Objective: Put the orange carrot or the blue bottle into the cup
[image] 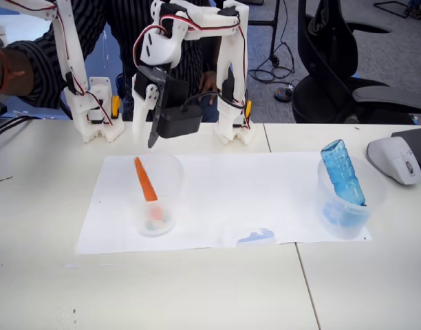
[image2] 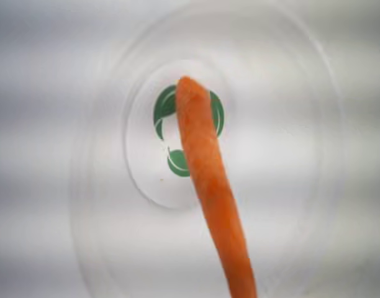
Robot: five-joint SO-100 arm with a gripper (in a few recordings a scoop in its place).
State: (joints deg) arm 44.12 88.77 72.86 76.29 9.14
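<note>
Above, the white-and-black gripper (image: 150, 134) is held empty over the wide clear plastic cup (image: 155, 196), its jaws seemingly apart. Inside it, the small bright-orange tapered carrot (image: 146, 180) is leaned. The translucent blue ribbed bottle (image: 342, 172) is tilted in another clear cup (image: 348, 206).

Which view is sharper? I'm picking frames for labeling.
Fixed view: fairly sharp, even light; carrot, cup and bottle read clearly. Wrist view: soft, with horizontal light banding; carrot blurred, cup rim faint.
</note>
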